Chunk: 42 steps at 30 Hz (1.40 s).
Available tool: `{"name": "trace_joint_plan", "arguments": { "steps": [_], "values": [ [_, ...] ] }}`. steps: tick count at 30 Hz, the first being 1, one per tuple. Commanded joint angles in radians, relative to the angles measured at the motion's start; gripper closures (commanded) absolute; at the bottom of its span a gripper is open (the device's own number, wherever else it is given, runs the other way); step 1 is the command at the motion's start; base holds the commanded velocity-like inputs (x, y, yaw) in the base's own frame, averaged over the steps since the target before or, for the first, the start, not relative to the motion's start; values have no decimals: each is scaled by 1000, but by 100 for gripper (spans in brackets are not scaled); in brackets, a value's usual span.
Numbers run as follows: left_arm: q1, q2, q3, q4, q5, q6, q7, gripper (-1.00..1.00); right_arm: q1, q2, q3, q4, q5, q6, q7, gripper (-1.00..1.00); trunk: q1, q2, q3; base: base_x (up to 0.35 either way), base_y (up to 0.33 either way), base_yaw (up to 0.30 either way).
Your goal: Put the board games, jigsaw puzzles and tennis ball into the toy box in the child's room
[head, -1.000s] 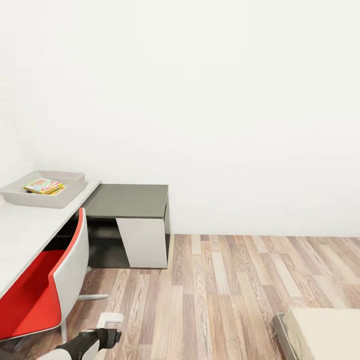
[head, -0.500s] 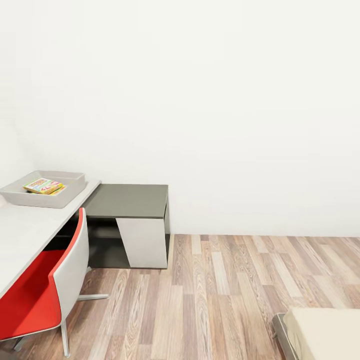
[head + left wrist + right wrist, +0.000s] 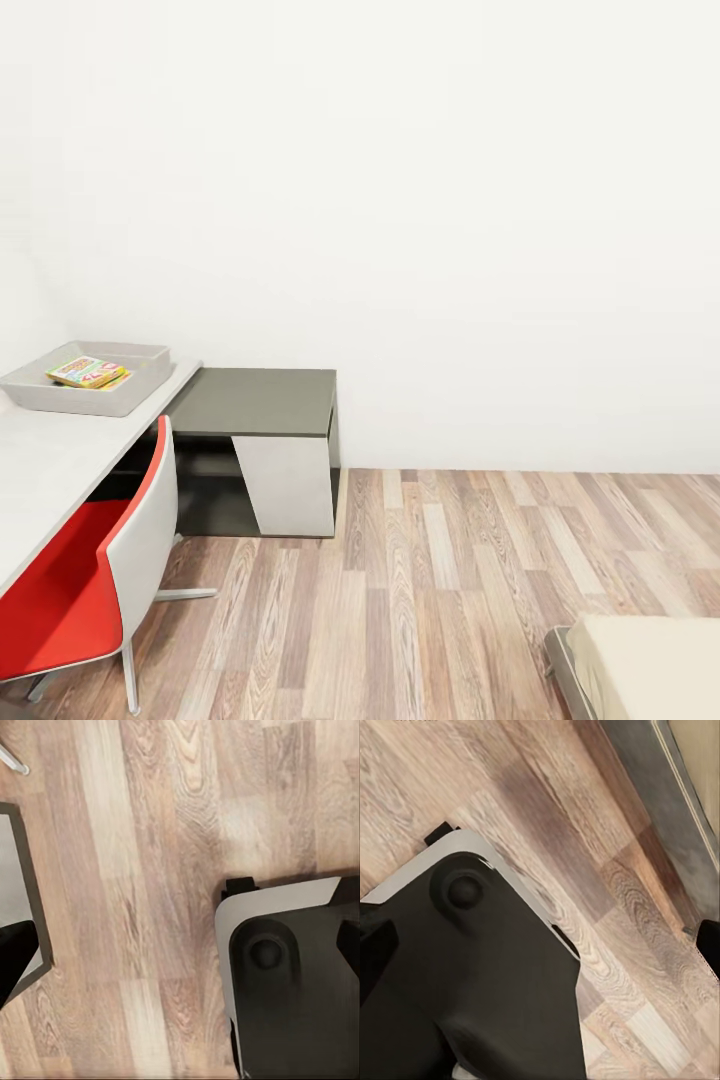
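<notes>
A child's room with white walls and a wood-plank floor, seen from the head camera. At the left, a pale grey desk runs toward the corner and joins a lower dark grey top carried on a pale slanted panel.

The toy box, a wide shallow pale grey tray with flared sides, sits at the far end of the pale desk, close to the wall and just beside the dark top. Inside it lies a small stack of flat toys: bright covers in yellow, green, pink and orange, the top one slightly askew on the one beneath. Which are board games and which are puzzles cannot be told at this size.

A chair with a red seat and white shell stands pulled in at the desk. At the lower right, one corner of the bed, a plain beige mattress on a low grey frame, reaches into view, well apart from the desk.

The left wrist camera looks straight down on planks and the robot's dark base with its pale rim. The right wrist camera shows the same base over the planks, with the bed's grey edge near it. From either wrist only dark tips show at the picture's sides, so whether each pincer is open or closed cannot be told.
</notes>
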Motion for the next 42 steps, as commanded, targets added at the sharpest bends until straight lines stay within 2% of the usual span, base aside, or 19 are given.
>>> {"name": "trace_joint_plan", "arguments": {
  "steps": [1, 5, 9, 12, 16, 23, 42],
  "values": [
    [0, 1, -7, 5, -2, -3, 4, -100, 4, -2, 8, 0, 6, -4, 2, -100, 1, -2, -2, 0, 0, 0],
    [2, 3, -7, 16, -3, -2, 3, -100, 19, -7, 8, -1, 80, -4, 39, -100, 1, -2, -2, 0, 0, 0],
    [7, 4, -7, 21, -3, 14, 0, -100, 33, -7, 8, -1, 169, -4, 109, -100, 1, -2, -2, 0, 0, 0],
    [8, 4, -7, 21, -4, 46, 0, -100, 37, -10, 8, 0, 190, -4, 131, -100, 1, -2, -2, 0, 0, 0],
    [9, 5, -7, 22, -4, 80, 0, -100, 40, -11, 7, 1, 194, -4, 136, -100, 1, -2, -2, 0, 0, 0],
    [22, 2, -7, 22, -4, 95, 1, -100, 46, -12, 4, -1, 197, -5, 135, -100, 1, -2, -2, 0, 0, 0],
    [38, -3, -2, 17, -2, 87, 3, -100, 46, -13, 5, -1, 200, -6, 135, -100, 1, -2, -2, 0, 0, 0]
  ]
}}
